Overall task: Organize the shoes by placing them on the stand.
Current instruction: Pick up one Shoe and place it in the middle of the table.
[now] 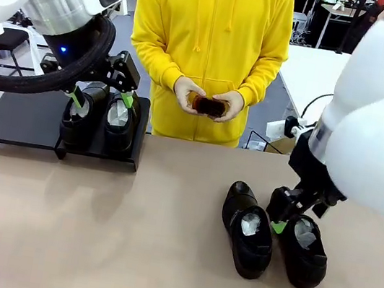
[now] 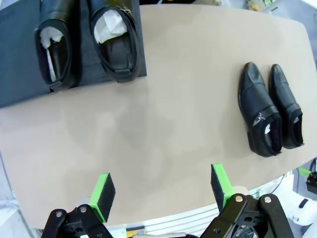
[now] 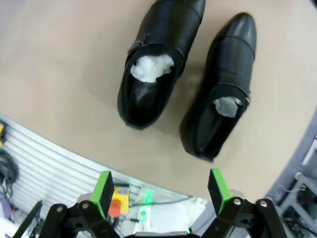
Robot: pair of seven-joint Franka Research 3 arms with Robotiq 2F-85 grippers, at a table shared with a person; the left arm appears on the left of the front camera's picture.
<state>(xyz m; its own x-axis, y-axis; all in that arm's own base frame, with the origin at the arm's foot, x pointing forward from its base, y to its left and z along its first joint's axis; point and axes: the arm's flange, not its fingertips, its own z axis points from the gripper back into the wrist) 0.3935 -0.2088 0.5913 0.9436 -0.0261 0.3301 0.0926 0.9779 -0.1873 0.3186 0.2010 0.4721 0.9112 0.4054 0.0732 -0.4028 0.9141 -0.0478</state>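
Two glossy black shoes with white paper inside stand side by side on the right end of the black stand. My left gripper hovers high over the table, well to the near side of them, open, holding nothing. The left wrist view has these shoes on the stand, far beyond the open gripper. Two more shoes lie on the table at the right. My right gripper hangs open over their heel ends. In the right wrist view both shoes lie beyond the spread pads.
A person in a yellow hoodie stands at the far side, holding a small brown brush in both hands. The left half of the stand is bare. The beige tabletop is open between the stand and the right pair of shoes.
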